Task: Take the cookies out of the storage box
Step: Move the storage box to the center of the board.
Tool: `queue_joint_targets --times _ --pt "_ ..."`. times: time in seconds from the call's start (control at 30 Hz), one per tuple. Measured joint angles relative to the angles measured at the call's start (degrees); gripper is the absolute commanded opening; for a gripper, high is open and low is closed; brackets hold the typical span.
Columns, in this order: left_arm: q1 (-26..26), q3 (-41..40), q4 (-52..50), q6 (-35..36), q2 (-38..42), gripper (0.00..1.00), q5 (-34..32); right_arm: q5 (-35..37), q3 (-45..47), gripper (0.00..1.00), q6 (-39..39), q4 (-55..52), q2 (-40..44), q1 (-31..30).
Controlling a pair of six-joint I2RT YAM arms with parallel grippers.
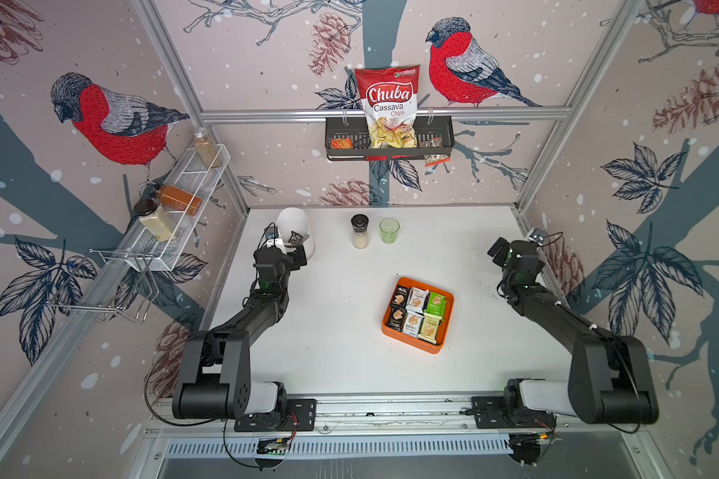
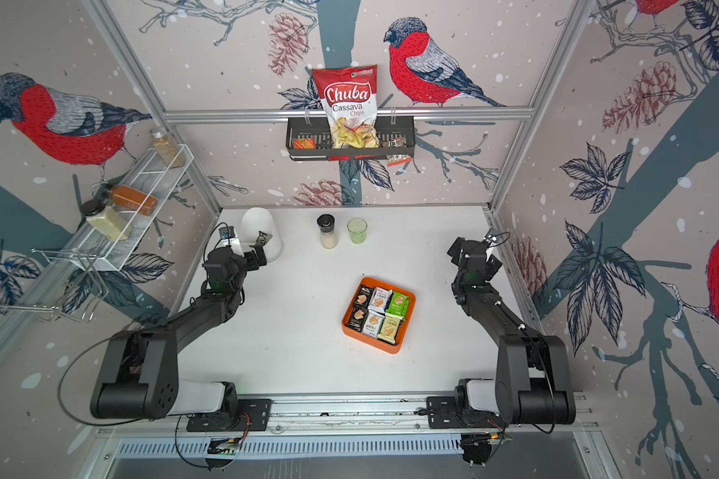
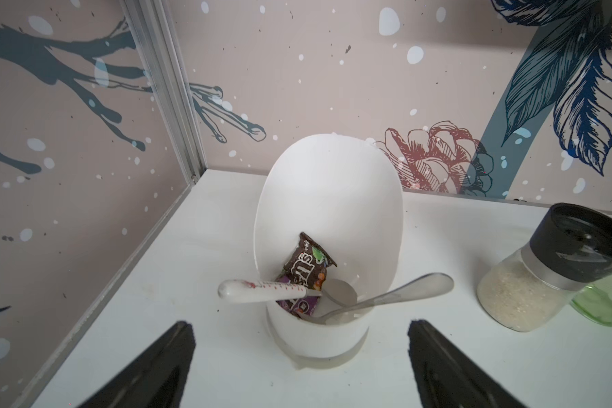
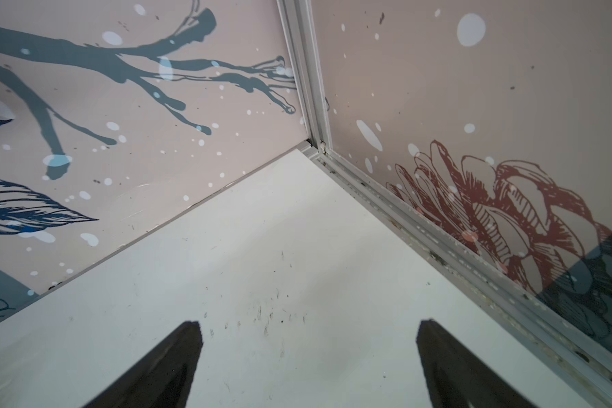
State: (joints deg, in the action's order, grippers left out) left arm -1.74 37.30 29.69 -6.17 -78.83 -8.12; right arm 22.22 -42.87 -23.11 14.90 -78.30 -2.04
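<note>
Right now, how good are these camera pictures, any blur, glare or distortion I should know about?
In both top views, even light, soft shadows, wide-angle splay of the frame posts; the cookies in the storage box look sharp. Left wrist view: white holder clearly outlined, left gripper soft-edged. Right wrist view: right gripper blurred, table scuffs clear.

White bench (image 1: 328, 327), orange storage box (image 1: 409, 344) right of centre, white tub (image 1: 293, 220) back left, black-capped shaker (image 1: 360, 234) just beside green cup (image 1: 389, 231) at the back.
</note>
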Motion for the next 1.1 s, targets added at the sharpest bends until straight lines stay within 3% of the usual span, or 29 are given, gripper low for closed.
queue_joint_targets --times 0.23,0.43,0.63,0.77,1.1 --pt "-2.8 8.15 -17.7 -7.5 1.01 0.98 1.66 -6.38 -15.39 0.96 -5.44 -22.6 -5.86 -3.63" --pt "-10.91 10.12 -25.27 -10.4 0.57 0.98 4.28 -8.24 -23.93 0.95 -8.92 -38.36 -9.86 -16.31" --pt "-15.43 11.06 -27.39 -13.07 -1.73 0.97 8.41 -7.65 -22.1 0.85 -15.58 -48.02 -9.68 -28.94" --pt "-16.2 12.13 -28.7 -13.75 -3.5 0.97 9.97 -7.61 -19.21 0.78 -21.4 -52.39 -7.89 -33.38" --pt "-17.03 12.68 -30.18 -16.28 -4.37 0.97 12.68 -9.27 -11.45 0.54 -27.8 -56.96 -1.46 -34.6"
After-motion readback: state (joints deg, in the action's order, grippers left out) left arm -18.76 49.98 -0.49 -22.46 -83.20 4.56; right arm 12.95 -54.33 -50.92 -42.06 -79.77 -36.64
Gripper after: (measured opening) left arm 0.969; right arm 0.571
